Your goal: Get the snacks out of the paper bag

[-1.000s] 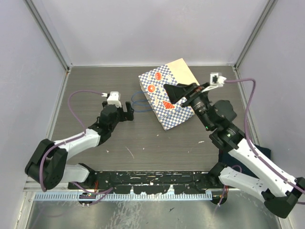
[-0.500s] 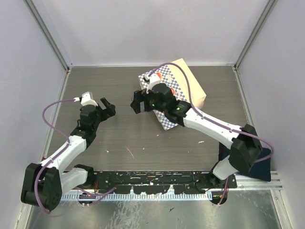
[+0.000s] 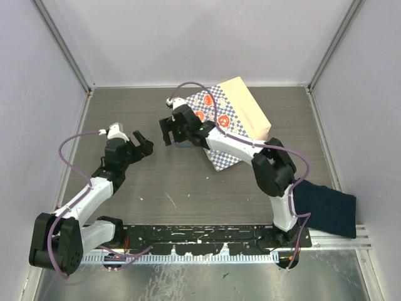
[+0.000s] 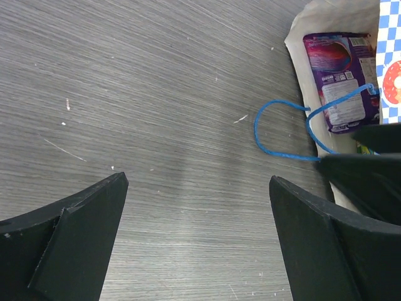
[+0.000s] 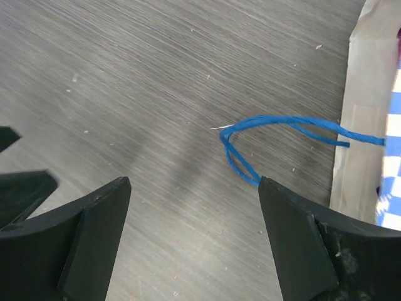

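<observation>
The paper bag (image 3: 249, 105) lies on its side at the far middle of the dark wood-grain table (image 3: 188, 182), its open mouth facing left and its blue cord handles (image 4: 276, 135) trailing flat onto the tabletop. Just inside the mouth a purple snack packet (image 4: 338, 75) lies face up; a bit of another, yellow-green one shows beside it. The right gripper (image 3: 165, 133) hangs low just left of the bag's mouth, over the handles, its jaws spread wide with nothing between them and only bare table and cord below. The left gripper (image 3: 139, 143) is near it, further left over the bare table, its jaws likewise wide apart and empty. The two grippers face each other without touching. A dark blue cloth (image 3: 322, 207) lies at the table's near right edge, well apart from the bag.
</observation>
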Action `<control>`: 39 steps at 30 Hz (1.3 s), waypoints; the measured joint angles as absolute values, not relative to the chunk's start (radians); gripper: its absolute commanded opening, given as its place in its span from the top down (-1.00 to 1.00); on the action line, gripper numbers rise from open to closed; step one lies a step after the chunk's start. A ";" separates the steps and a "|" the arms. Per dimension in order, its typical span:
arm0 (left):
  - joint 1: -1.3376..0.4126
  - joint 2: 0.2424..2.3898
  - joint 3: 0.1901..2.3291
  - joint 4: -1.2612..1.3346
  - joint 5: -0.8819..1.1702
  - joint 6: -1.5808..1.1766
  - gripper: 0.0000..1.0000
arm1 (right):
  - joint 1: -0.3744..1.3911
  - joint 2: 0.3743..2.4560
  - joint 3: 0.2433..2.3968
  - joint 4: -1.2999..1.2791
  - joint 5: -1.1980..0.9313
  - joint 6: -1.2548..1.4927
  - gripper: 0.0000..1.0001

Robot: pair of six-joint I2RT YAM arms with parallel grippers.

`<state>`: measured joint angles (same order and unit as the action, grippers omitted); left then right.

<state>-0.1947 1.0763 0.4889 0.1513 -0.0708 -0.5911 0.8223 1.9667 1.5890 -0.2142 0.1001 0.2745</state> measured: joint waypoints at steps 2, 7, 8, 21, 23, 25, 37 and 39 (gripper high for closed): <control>-0.194 1.076 0.489 0.151 -0.061 -0.592 -0.96 | 0.818 2.020 1.616 -0.219 0.108 0.271 -0.74; -0.190 1.076 0.489 0.151 -0.043 -0.591 -0.96 | 0.802 2.131 1.676 -0.220 0.119 0.267 -0.59; -0.188 1.076 0.489 0.151 -0.039 -0.591 -0.96 | 0.796 2.148 1.685 -0.218 0.118 0.266 -0.51; -0.181 1.103 0.489 0.182 0.038 -0.591 -0.98 | 0.756 2.106 1.623 -0.197 0.015 0.268 0.99; -0.187 1.143 0.495 0.209 0.083 -0.603 -1.00 | 0.749 2.033 1.569 -0.201 -0.002 0.270 0.99; -0.204 1.201 0.518 0.235 0.115 -0.619 -1.00 | 0.736 1.949 1.523 -0.196 -0.021 0.276 0.99; -0.404 1.763 0.894 0.530 0.241 -0.905 -0.70 | 0.535 1.588 1.369 -0.112 -0.065 0.317 0.99; -0.416 1.876 0.986 0.568 0.245 -0.979 -0.64 | 0.520 1.584 1.348 -0.115 -0.072 0.318 0.99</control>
<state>-0.4164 1.8755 0.9863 0.5678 0.2455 -0.9787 0.5201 1.5841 1.3483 -0.1146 -0.0719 0.3183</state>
